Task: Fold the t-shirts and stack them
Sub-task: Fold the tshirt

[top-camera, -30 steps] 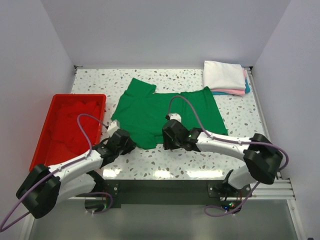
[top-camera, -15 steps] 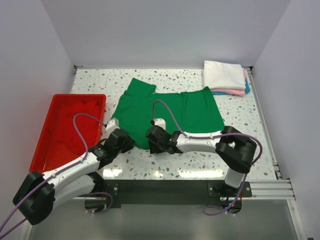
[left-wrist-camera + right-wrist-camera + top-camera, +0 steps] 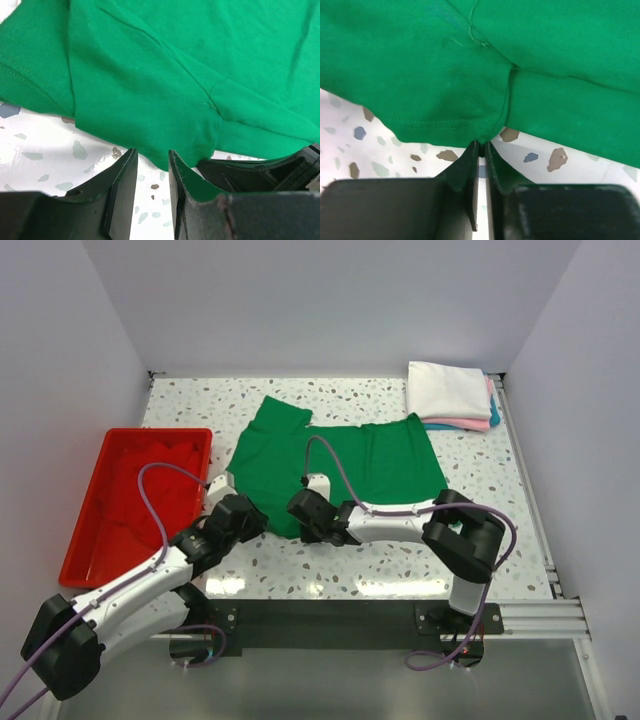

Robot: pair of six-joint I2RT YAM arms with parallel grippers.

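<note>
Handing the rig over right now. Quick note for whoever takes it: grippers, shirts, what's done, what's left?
Left gripper: open, with its fingertips raised above the green t-shirt's near edge, not clamped.
Right gripper: shut on that same near edge, a little further right.
Green t-shirt: spread out mid-table, unfolded.
Done: white t-shirt, pink t-shirt and light blue t-shirt are folded and stacked at the far right corner, white on top.
Left: fold the green one and add it to the stack.
Red tray on the left: contents unclear.
</note>
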